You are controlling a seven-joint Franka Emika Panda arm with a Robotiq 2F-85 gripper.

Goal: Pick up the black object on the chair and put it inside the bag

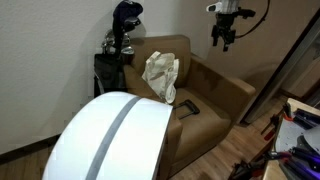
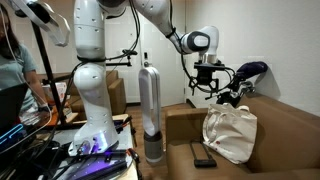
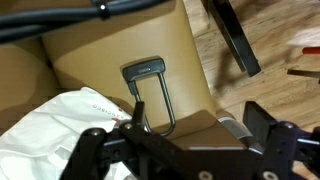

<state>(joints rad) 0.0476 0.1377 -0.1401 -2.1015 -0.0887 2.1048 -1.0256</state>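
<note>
The armchair (image 1: 215, 95) wears smooth brown upholstery with a dull, leather-like sheen. On its seat, the bag (image 2: 230, 133) is off-white cloth, matt and creased. The black object (image 3: 145, 72) in front of it looks like hard plastic, with a faintly shiny rim. The floor (image 3: 205, 50) beside the armchair is wood-grain board with a low gloss. Above the armchair, the claw (image 1: 224, 38) is matt black. The arm (image 2: 90, 60) has glossy white shells.
</note>
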